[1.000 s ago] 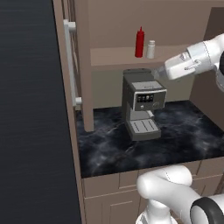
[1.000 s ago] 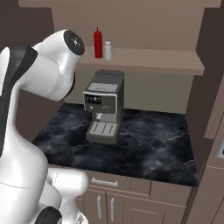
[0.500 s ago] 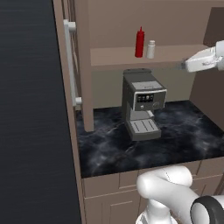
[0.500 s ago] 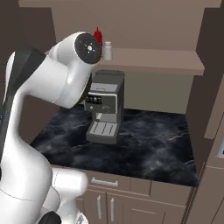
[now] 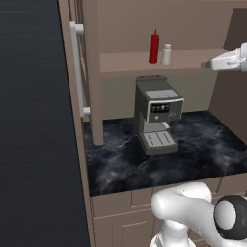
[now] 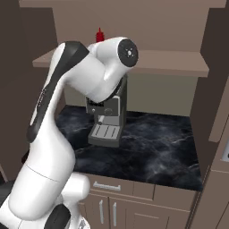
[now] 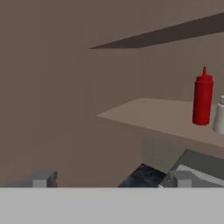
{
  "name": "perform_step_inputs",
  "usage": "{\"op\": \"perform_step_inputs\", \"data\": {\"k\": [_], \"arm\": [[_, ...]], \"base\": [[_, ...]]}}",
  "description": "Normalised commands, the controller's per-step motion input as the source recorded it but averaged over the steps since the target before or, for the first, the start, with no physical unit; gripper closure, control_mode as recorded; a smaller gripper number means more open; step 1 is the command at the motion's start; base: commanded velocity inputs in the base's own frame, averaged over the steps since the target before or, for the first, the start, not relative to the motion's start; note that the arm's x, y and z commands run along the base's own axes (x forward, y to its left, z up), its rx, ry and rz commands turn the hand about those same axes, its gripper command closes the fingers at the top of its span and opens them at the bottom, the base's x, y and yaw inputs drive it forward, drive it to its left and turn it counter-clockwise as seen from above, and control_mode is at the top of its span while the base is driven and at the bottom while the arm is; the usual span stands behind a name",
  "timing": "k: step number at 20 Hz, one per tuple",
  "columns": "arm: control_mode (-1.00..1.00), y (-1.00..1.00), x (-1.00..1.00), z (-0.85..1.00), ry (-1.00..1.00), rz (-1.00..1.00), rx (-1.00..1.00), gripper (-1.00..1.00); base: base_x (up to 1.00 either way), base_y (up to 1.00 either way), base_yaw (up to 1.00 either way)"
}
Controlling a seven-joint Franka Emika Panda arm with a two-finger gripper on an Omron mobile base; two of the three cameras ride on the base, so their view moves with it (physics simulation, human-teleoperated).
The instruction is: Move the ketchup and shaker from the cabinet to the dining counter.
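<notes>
Still, ketchup (image 5: 154, 47) & shaker (image 5: 166, 54) upright on cabinet (image 5: 193, 61) shelf.

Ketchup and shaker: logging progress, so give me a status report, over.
Gripper open, empty, level with the shelf, off to its side. Ketchup and shaker upright side by side on the cabinet shelf, untouched. Coffee machine below; nothing blocks the approach.

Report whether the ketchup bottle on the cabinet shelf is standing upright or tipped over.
Upright. The ketchup stands on its base on the cabinet shelf with its narrow top pointing straight up, beside the shaker.
</notes>
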Motion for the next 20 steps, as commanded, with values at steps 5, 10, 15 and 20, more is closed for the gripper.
{"op": "perform_step_inputs", "data": {"k": [5,10,15,20], "arm": [[-1.0,-0.43,0.56,0.0,-0.01,0.18,0.12,-1.0],[-1.0,-0.06,0.49,0.0,-0.08,0.03,0.02,-1.0],[-1.0,0.0,0.4,0.0,-0.09,0.0,0.0,-1.0],[-1.0,0.0,0.3,0.0,-0.08,0.0,0.0,-1.0]], "base": [[0.0,0.0,0.0],[0.0,0.0,0.0],[0.0,0.0,0.0],[0.0,0.0,0.0]]}}
